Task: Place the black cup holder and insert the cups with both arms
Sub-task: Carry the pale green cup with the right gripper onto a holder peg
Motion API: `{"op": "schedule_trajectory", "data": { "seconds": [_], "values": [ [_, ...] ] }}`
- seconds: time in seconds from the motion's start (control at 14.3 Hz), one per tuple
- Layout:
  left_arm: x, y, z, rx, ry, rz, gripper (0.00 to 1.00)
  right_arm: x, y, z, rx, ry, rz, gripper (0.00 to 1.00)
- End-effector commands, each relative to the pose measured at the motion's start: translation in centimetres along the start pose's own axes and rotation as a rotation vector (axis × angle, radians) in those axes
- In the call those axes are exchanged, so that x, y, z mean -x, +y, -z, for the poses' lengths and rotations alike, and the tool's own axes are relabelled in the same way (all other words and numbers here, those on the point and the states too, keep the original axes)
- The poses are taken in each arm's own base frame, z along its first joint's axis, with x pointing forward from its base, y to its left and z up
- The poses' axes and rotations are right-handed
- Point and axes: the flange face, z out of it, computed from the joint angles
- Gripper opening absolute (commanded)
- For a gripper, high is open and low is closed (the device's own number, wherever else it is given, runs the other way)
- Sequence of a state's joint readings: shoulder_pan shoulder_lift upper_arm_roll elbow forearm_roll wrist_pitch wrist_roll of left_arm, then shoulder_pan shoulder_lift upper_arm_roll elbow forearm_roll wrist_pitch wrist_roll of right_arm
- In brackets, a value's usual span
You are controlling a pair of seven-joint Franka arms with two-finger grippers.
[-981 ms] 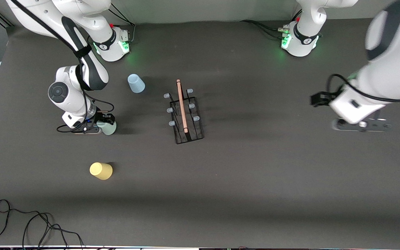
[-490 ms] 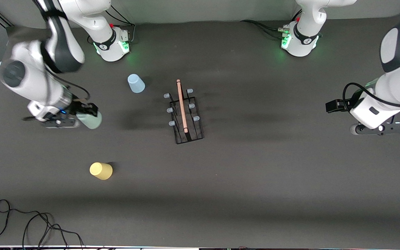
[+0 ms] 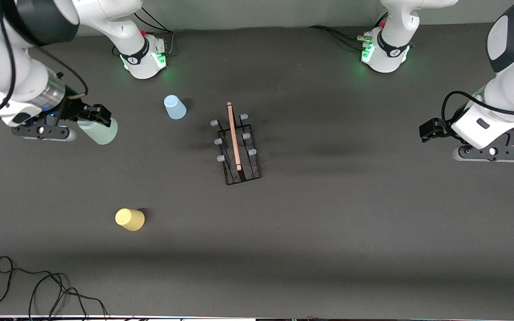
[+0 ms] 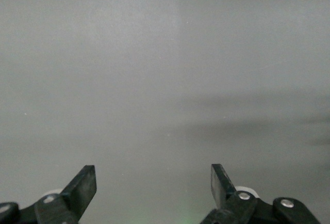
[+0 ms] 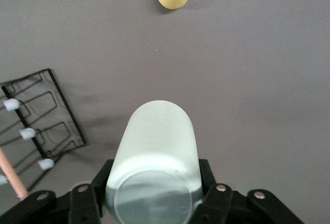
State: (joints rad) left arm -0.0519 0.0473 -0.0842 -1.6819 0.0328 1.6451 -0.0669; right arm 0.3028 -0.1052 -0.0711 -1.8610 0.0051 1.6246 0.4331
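The grey-green cup's (image 5: 154, 152) base shows between the jaws.

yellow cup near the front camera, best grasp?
The yellow cup stands mouth-down, closed base up, apart from everything else. Likely best: come straight down from above and pinch the tapered side wall just below the base; an open left gripper could do it.

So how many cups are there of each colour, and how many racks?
Light blue cup: 1
Yellow cup: 1
Pale grey-green cup, held in the right claw: 1
Black cup holder: 1
Total: 4
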Motion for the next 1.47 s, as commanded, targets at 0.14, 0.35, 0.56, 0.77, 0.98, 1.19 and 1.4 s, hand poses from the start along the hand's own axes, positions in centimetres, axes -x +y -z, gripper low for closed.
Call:
{"op": "schedule_trajectory", "data": {
  "seconds": [0.14, 0.35, 0.56, 0.77, 0.98, 1.19, 1.4],
  "values": [
    [-0.4, -1.6, 0.9, -0.003, 0.021, -0.066, 0.99, 5.9, -10.8, -0.4, -0.029, -0.048, -0.296, 0.30],
    [-0.5, -1.7, 0.8, -0.007, 0.027, -0.068, 0.99, 10.0, -16.9, -2.4, -0.031, -0.030, -0.430, 0.29],
    [-0.6, -1.6, 0.7, -0.005, 0.030, -0.068, 0.99, 12.0, -19.0, -5.1, -0.043, -0.014, -0.465, 0.29],
    [-0.4, -1.9, 0.5, -0.005, 0.016, -0.062, 0.99, 13.1, -19.3, -8.5, -0.036, -0.016, -0.478, 0.29],
    [-0.4, -2.3, 0.6, -0.003, 0.012, -0.054, 0.99, 15.1, -21.5, -12.3, -0.053, 0.005, -0.489, 0.28],
    [-0.4, -2.3, 0.5, 0.000, 0.011, -0.054, 0.99, 14.8, -21.6, -16.8, -0.071, 0.021, -0.505, 0.28],
    [-0.4, -2.4, 0.5, 0.001, 0.011, -0.052, 0.99, 14.2, -22.0, -19.3, -0.067, 0.028, -0.508, 0.28]
  ]
}}
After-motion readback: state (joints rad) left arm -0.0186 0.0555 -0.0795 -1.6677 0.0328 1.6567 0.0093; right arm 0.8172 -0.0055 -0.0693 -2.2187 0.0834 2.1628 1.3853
